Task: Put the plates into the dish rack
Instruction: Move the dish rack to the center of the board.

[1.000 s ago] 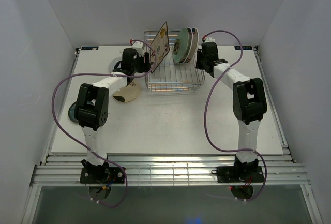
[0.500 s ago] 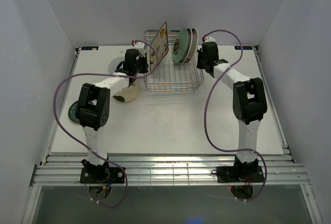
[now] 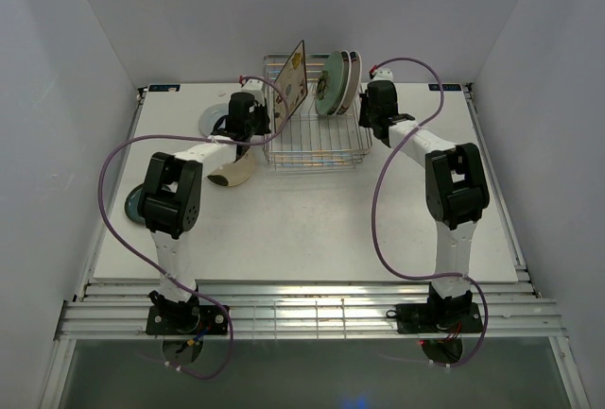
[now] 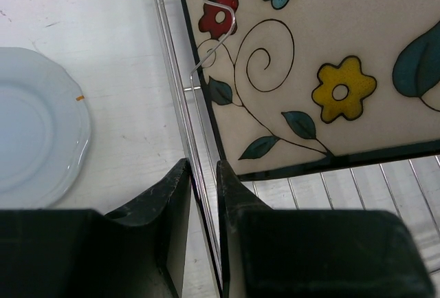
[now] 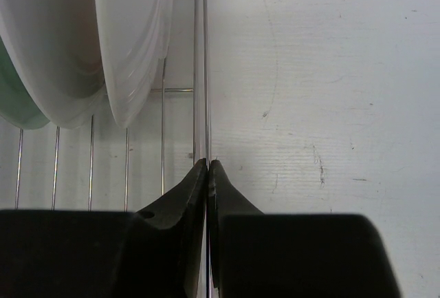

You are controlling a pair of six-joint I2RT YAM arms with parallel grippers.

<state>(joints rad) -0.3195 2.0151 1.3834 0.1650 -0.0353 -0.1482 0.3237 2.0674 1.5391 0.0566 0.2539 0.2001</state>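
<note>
The silver wire dish rack [image 3: 317, 162] stands at the back middle of the table. In it the square floral plate [image 3: 295, 76] leans at the left, and the pale green plate [image 3: 330, 85] and two white plates [image 3: 350, 74] stand at the right. My left gripper [image 3: 264, 126] is shut on the rack's left rim wire [image 4: 180, 98], with the floral plate [image 4: 309, 71] just beyond it. My right gripper [image 3: 365, 123] is shut on the rack's right rim wire [image 5: 199, 71], beside the white plates [image 5: 130, 36] and the green plate [image 5: 14, 98].
A cream and gold plate [image 3: 232, 172] lies under my left forearm. A pale blue-grey plate [image 3: 210, 121] lies left of the rack and shows in the left wrist view [image 4: 34, 146]. A dark teal plate [image 3: 135, 203] lies at the table's left edge.
The rack, held at both sides, has stayed in place. Both grippers closed on it. The plates in it kept their places.
</note>
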